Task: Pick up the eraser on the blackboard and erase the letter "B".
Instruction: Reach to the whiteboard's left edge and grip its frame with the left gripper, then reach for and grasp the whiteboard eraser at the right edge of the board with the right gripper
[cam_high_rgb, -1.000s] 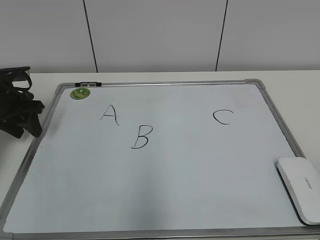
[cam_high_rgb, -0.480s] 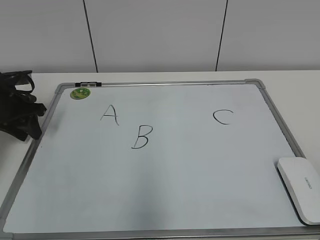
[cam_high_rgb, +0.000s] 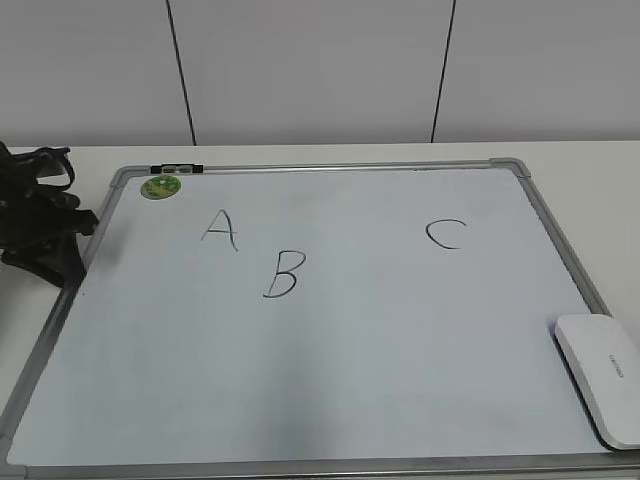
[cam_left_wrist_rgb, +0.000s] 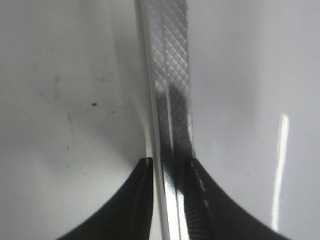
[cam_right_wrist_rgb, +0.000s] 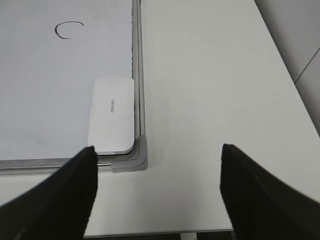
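The blackboard (cam_high_rgb: 330, 167) lies flat on the table, with a grey frame and a pale surface. The letter "B" (cam_high_rgb: 283, 274) is written left of centre, between "A" (cam_high_rgb: 219, 229) and "C" (cam_high_rgb: 446, 233). The white eraser (cam_high_rgb: 603, 375) lies in the board's near right corner; it also shows in the right wrist view (cam_right_wrist_rgb: 112, 115). My left gripper (cam_high_rgb: 72, 248) is at the board's left edge, its fingers (cam_left_wrist_rgb: 168, 162) closed on either side of the grey frame strip (cam_left_wrist_rgb: 170, 75). My right gripper (cam_right_wrist_rgb: 157, 150) is open and empty, above the table just beyond the eraser's corner.
A small round green magnet (cam_high_rgb: 160, 186) sits in the board's far left corner beside a black clip (cam_high_rgb: 177, 168). White table (cam_right_wrist_rgb: 215, 90) extends right of the board, with its edge (cam_right_wrist_rgb: 200, 232) close below the right gripper. A white wall stands behind.
My left gripper has shifted and turned slightly at the board's left edge, settling lower onto the frame. The eraser, the letters and the board have not moved.
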